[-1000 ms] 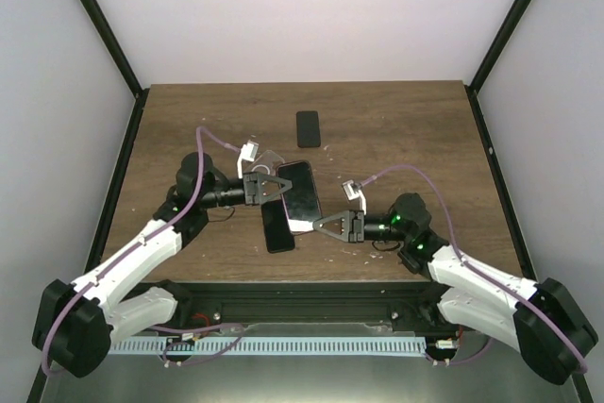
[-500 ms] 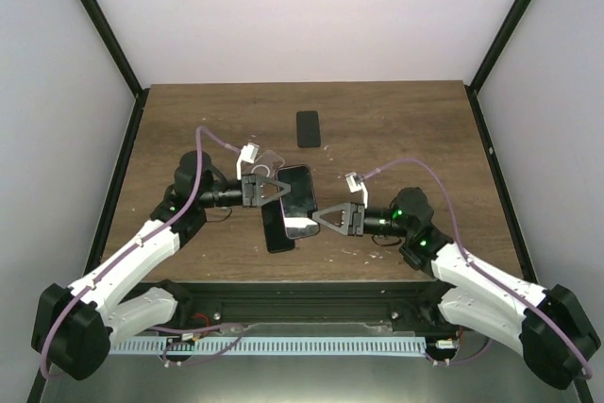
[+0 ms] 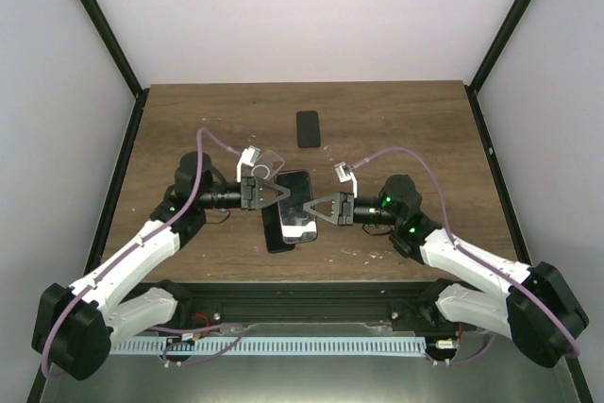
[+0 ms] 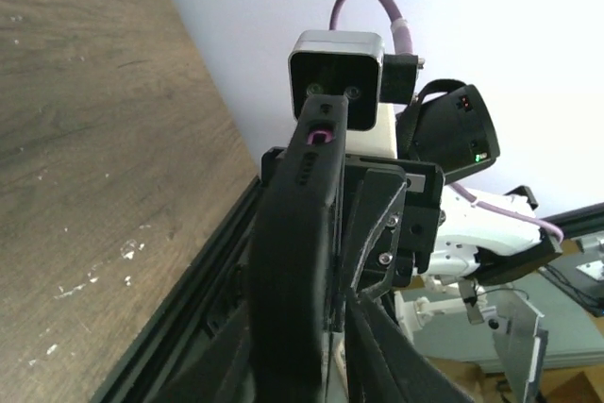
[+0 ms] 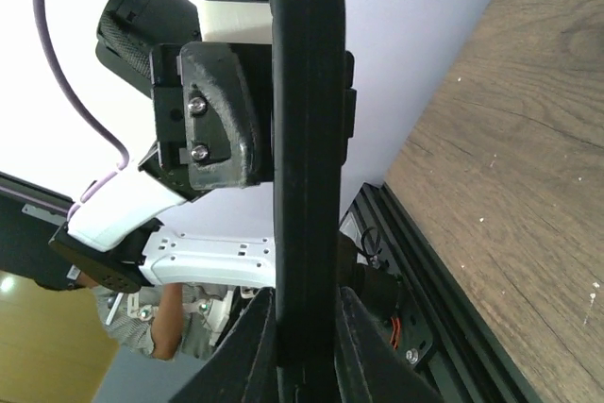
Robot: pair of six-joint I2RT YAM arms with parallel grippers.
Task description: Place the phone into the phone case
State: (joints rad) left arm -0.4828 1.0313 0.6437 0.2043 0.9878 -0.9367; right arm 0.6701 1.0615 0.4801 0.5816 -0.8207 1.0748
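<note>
A black phone case, with the glossy phone face-up in it, hangs well above the table between both arms. I cannot tell how fully the phone sits in it. My left gripper is shut on its left edge and my right gripper is shut on its right edge. The left wrist view shows the case's thick black edge, with speaker holes and a pinkish port, between the left gripper's fingers. In the right wrist view the rounded black edge stands upright, clamped in the right gripper.
A flat black slab lies on the wooden table, partly under the held case. A smaller black rectangle lies further back near the middle. Black frame posts and pale walls close in the table's sides.
My right gripper let go, moved left and further back along the case, and shut again on its right edge. The case has shifted slightly towards the near edge. The left arm has barely moved.
</note>
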